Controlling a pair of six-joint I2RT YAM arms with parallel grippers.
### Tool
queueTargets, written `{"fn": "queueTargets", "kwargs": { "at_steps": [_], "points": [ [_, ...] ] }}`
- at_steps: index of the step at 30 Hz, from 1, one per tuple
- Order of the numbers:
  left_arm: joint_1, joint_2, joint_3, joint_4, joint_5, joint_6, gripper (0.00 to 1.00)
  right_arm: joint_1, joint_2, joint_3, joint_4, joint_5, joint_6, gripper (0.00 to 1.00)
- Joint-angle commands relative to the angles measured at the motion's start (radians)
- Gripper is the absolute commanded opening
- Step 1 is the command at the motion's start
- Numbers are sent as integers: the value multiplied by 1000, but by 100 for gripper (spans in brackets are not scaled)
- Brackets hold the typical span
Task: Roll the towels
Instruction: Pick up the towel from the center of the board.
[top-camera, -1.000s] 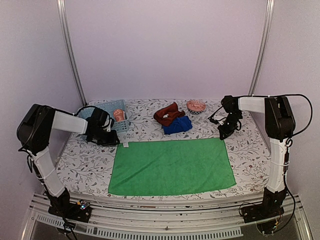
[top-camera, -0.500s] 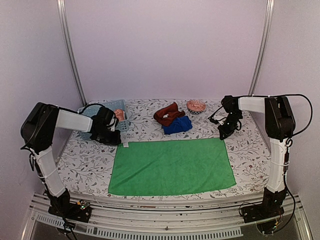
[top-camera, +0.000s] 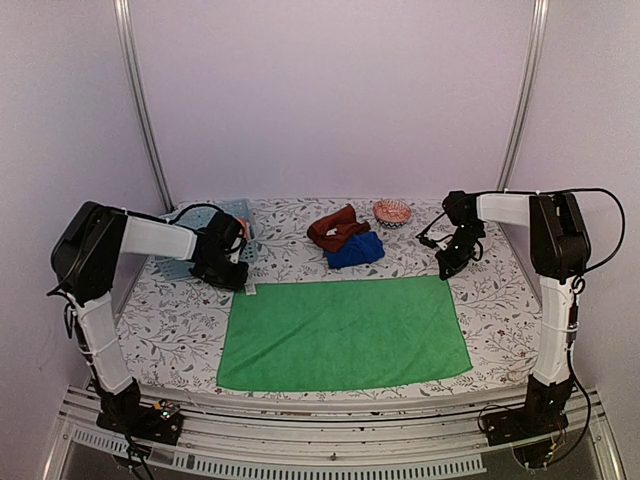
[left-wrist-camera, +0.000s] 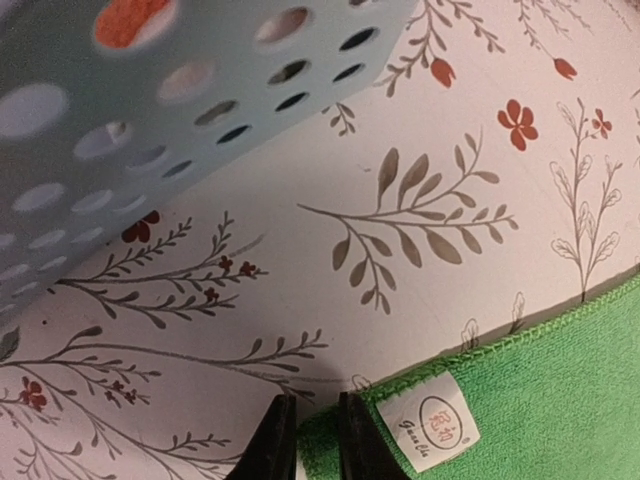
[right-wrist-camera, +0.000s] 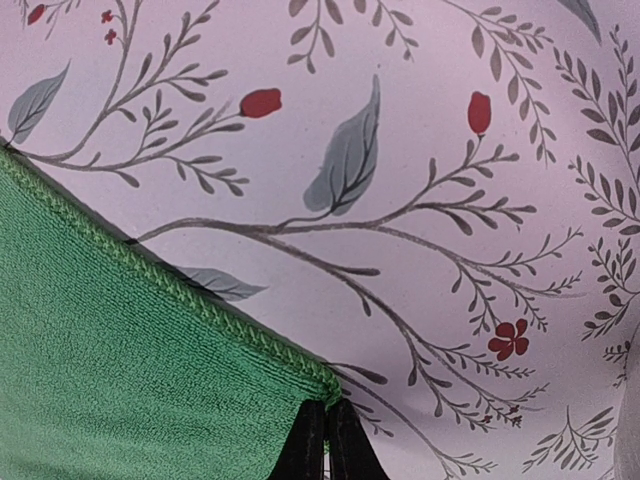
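Note:
The green towel (top-camera: 340, 335) lies spread flat on the flowered table. My left gripper (top-camera: 243, 283) is at its far left corner. In the left wrist view the gripper (left-wrist-camera: 312, 445) has its fingers nearly together with the green corner (left-wrist-camera: 560, 400) between them, beside its white label (left-wrist-camera: 433, 420). My right gripper (top-camera: 445, 272) is at the far right corner, shut on the towel's hemmed tip (right-wrist-camera: 327, 440). The rust-brown towel (top-camera: 337, 228) lies crumpled on the deep blue towel (top-camera: 355, 250) at the back. The orange towel (left-wrist-camera: 130, 15) shows through a basket hole.
The light blue slotted basket (top-camera: 236, 211) stands at the back left, just behind my left gripper, and fills the top left of the left wrist view (left-wrist-camera: 150, 120). A small patterned bowl (top-camera: 392, 211) sits at the back, right of the crumpled towels.
My left arm has moved right along the basket's front to the green towel's far left corner. The right arm and the towels have not moved.

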Motion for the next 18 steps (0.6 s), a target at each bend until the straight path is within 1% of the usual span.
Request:
{"fn": "queueTargets", "kwargs": {
  "at_steps": [1,3,6,7,9,18],
  "points": [
    [-13,49,7,-59,-8,8,15,-9,6,20,-8,1,-12,3],
    [-13,85,10,-58,2,11,11,-9,8,17,-5,1,-14,3],
    [-12,89,10,-48,20,16,1,-9,8,15,1,1,-15,3],
    [-13,84,9,-44,19,17,0,-9,7,16,4,1,-17,3],
    [-11,69,8,-39,9,20,0,-9,6,22,7,2,-18,3],
    [-11,-159,5,-21,-64,29,0,-10,-43,85,9,13,-32,3]
  ]
}}
